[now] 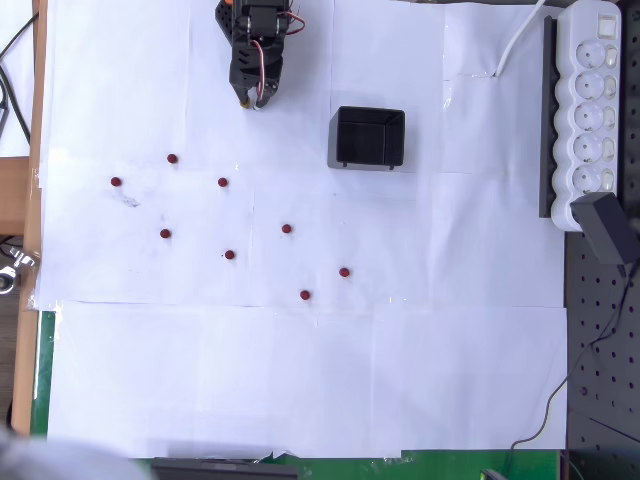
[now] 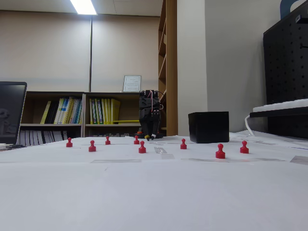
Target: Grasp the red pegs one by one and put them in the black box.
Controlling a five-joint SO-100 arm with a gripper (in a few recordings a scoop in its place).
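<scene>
Eight red pegs point(image 1: 229, 255) sit scattered across the white-papered desk point(image 1: 300, 380), spread from its left side toward the middle, all upright in the fixed view. The black box point(image 1: 368, 138) stands apart from them, nearer the far edge, right of the arm. The fingers point(image 1: 253, 100) point down at the far edge, holding nothing; how wide they're parted, I can't tell.

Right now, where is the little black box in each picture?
Overhead view: the small square black plastic open-topped box sits right of centre near the top, to the right of the claw.
Fixed view: the box stands right of centre at the table's far side.
Shared landmark: the long white power strip lies to its right in both.
</scene>
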